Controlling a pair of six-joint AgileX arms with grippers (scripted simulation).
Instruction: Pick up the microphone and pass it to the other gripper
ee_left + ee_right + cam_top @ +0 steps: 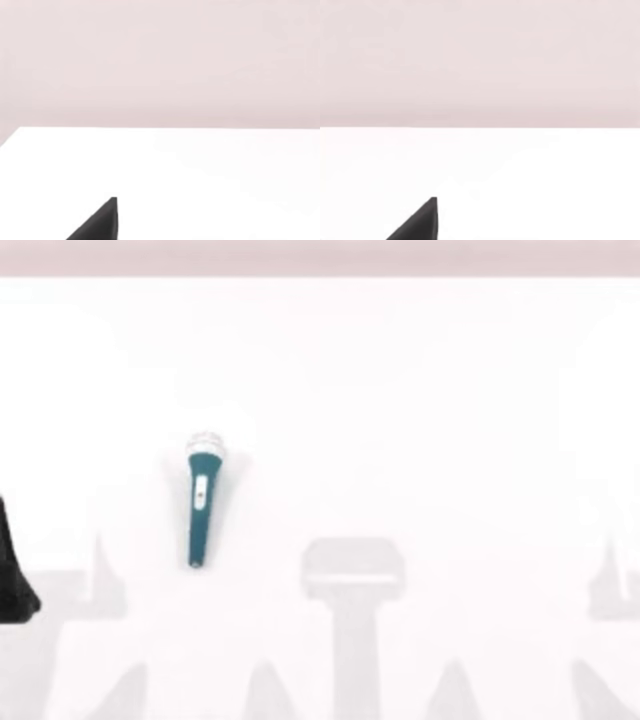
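From our right wrist we see one black wedge-shaped fingertip (420,222) of our right gripper poking into view, its point raised over the white table (530,180). The table runs bare to a straight far edge, and a plain pale pinkish wall (480,60) fills everything beyond it.

rendered simulation — bare white table (420,390), blank pinkish backdrop.

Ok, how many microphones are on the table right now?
1. The microphone lies flat on the table's left half, head toward the far edge, untouched. Neither wrist view shows it or another.
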